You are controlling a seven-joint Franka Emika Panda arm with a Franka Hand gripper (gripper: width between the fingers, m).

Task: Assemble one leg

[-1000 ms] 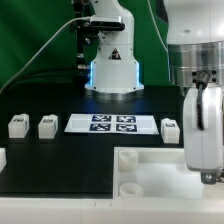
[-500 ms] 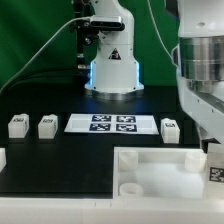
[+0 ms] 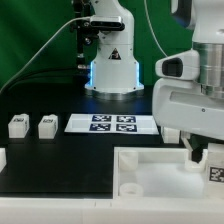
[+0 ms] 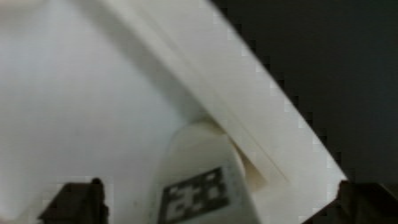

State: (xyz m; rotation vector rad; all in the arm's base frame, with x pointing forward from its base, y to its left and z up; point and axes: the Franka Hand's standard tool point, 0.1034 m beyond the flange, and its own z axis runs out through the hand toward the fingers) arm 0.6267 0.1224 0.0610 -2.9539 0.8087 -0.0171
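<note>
My arm hangs low at the exterior view's right, my hand (image 3: 200, 152) just above the white tray part (image 3: 150, 170); its fingers (image 4: 75, 200) stand spread, pinching nothing. The leg (image 4: 199, 185) stands upright in the tray between them, tag on its side. The counter (image 3: 60, 150) is black; three more legs (image 3: 32, 125) and the marker board (image 3: 112, 123) lie on it, tags unreadable.

exterior view: set low at the near edge of the counter (image 3: 60, 150), facing the far arm base (image 3: 110, 70) | wrist view: very near the tray (image 4: 71, 110), looking down | shared: tray corner, tagged leg (image 4: 199, 195)
</note>
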